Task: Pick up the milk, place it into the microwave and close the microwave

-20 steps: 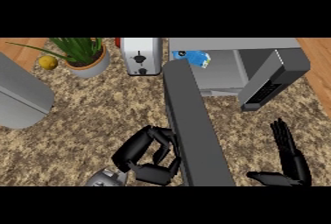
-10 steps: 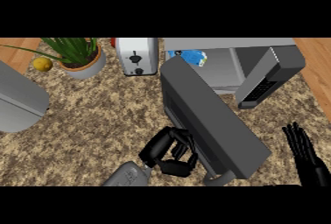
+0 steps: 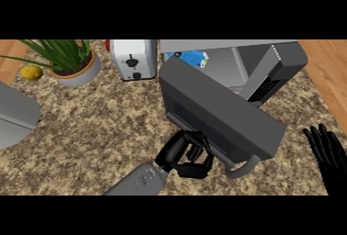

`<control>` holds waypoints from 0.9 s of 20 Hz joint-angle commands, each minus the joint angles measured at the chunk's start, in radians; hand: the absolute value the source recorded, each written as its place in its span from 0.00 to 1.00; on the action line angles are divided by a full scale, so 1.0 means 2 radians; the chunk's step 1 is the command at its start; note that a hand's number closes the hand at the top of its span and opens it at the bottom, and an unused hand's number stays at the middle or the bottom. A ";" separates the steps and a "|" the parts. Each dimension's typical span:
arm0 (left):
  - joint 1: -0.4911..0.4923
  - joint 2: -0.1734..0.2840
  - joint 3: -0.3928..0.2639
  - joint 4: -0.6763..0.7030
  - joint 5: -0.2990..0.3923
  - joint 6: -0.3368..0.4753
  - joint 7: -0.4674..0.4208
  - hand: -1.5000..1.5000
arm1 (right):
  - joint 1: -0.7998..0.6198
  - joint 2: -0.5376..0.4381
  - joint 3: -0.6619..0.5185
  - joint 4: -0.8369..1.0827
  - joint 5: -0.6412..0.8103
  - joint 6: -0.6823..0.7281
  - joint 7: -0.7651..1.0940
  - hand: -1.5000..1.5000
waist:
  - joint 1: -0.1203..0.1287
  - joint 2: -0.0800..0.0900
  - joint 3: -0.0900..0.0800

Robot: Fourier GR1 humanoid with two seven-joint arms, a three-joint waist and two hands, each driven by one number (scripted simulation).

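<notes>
- My left hand (image 3: 184, 156) sat near the worktop's front edge, fingers curled against the outer face of the microwave door (image 3: 220, 120), just beside its handle (image 3: 242, 170). I could not tell whether the fingers hooked anything; they looked bent and pressed on the panel, holding nothing.
- My right hand (image 3: 328, 153) rested at the worktop's right front corner, fingers straight and up, well apart from the door.
- The door stood partway swung, slanting from the front of the worktop back toward the microwave (image 3: 271, 64) at the rear right.
- The milk (image 3: 193, 57) showed as a blue and white carton inside the microwave's cavity, behind the door's far top edge, near the worktop's back edge.
- I judged the pick and place done, and the closing of the door to be the step in hand.
- The next move called for my left hand to push the panel round on its hinge toward the cavity, following the arc so the fingers did not slip off its edge.
- Farther back on the left stood a toaster (image 3: 133, 58), a potted plant (image 3: 69, 62) and a lemon (image 3: 30, 72), clear of the door's swing.
</notes>
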 commanded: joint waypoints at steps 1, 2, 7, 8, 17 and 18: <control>-0.037 -0.003 -0.041 0.016 0.053 0.022 0.015 1.00 | -0.008 -0.015 0.005 -0.039 -0.022 0.030 0.019 0.00 | -0.016 0.004 0.000; -0.045 -0.002 -0.035 0.017 0.065 0.021 0.001 1.00 | 0.007 -0.012 0.008 -0.062 -0.032 0.032 0.030 0.00 | -0.018 0.003 -0.001; -0.056 -0.002 -0.046 -0.006 0.126 0.056 -0.012 1.00 | 0.007 -0.018 0.026 -0.084 -0.043 0.045 0.050 0.00 | -0.038 0.007 -0.001; -0.069 -0.002 -0.040 -0.002 0.129 0.065 -0.016 1.00 | -0.005 -0.025 0.027 -0.096 -0.049 0.044 0.070 0.00 | -0.038 0.008 -0.002; -0.113 -0.003 -0.014 0.001 0.205 0.169 -0.032 1.00 | -0.028 -0.065 0.001 -0.115 -0.068 0.055 0.093 0.00 | -0.056 0.013 -0.001; -0.108 -0.003 -0.022 0.005 0.209 0.179 -0.038 1.00 | -0.030 -0.076 -0.009 -0.124 -0.072 0.057 0.096 0.00 | -0.058 0.012 -0.001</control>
